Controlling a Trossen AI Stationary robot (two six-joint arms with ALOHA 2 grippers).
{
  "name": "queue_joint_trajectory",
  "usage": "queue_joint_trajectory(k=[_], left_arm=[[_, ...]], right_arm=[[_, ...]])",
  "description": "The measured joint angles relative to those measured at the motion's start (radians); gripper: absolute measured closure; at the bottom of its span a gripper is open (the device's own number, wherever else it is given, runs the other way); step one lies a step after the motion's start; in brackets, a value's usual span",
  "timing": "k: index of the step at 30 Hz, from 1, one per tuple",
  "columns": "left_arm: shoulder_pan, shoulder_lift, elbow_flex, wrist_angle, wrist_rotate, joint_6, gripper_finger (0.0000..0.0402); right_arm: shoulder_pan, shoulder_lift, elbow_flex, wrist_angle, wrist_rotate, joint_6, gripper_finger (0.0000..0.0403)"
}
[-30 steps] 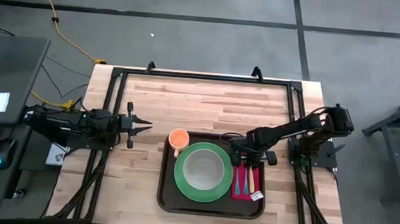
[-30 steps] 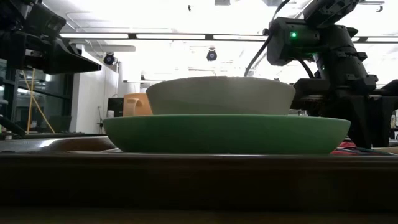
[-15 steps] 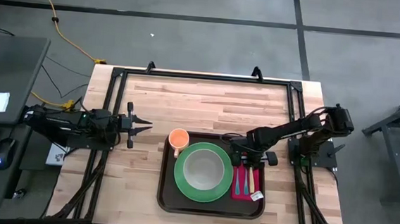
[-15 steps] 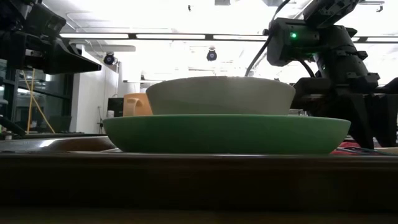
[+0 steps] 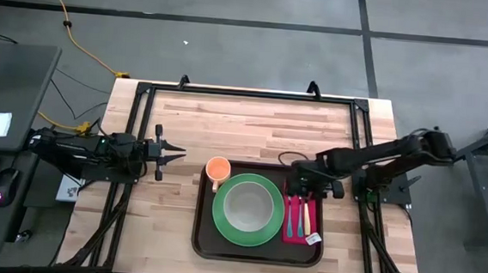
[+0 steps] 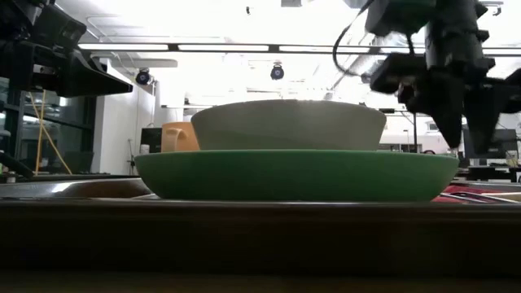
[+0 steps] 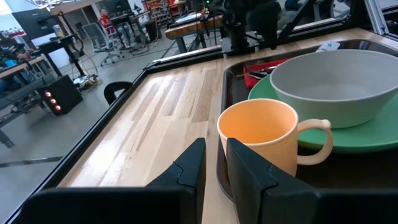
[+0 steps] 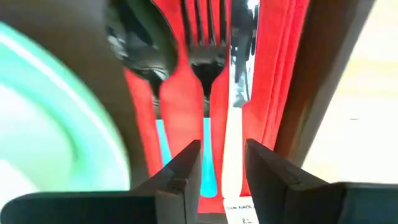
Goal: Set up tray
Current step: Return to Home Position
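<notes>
**A:** Butcher-block table (image 5: 253,124), open workshop behind it. Where's the tray?

**B:** Brown tray (image 5: 204,244) sits near the table's front edge. Green plate (image 5: 220,225) with pale bowl (image 5: 248,206) mid-tray, orange mug (image 5: 217,168) at its far-left corner, red napkin (image 5: 287,234) along its right side.

**A:** Right gripper?

**B:** Right gripper (image 5: 307,189) hovers over the tray's far-right corner, fingers parted, nothing between them. Spoon (image 8: 140,43), fork (image 8: 208,37) and knife (image 8: 233,149) lie directly below, parallel to the tray's short side. I'd go up first, then out past the right rim.

**A:** Left?

**B:** Left gripper (image 5: 179,153) waits well off the tray's left rim. Slim gap, empty.

**A:** Blind spots?

**B:** In the low view the tray rim hides nearly all the napkin. The tag on the napkin is unreadable.
</notes>
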Motion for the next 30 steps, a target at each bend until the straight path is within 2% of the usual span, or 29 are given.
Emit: queue_joint_trajectory(k=[10, 15, 26, 30], left_arm=[[0.000, 0.000, 0.000, 0.000, 0.000, 0.000, 0.0305], [0.000, 0.000, 0.000, 0.000, 0.000, -0.001, 0.0305], [0.000, 0.000, 0.000, 0.000, 0.000, 0.000, 0.0305], [0.000, 0.000, 0.000, 0.001, 0.000, 0.000, 0.0305]], right_arm=[[0.000, -0.222, 0.000, -0.052, 0.207, 0.018, 0.0304], [0.000, -0.302, 0.000, -0.093, 0.270, -0.010, 0.0304], [0.000, -0.380, 0.000, -0.118, 0.376, -0.181, 0.0304], [0.000, -0.383, 0.000, -0.123, 0.390, -0.198, 0.0304]])
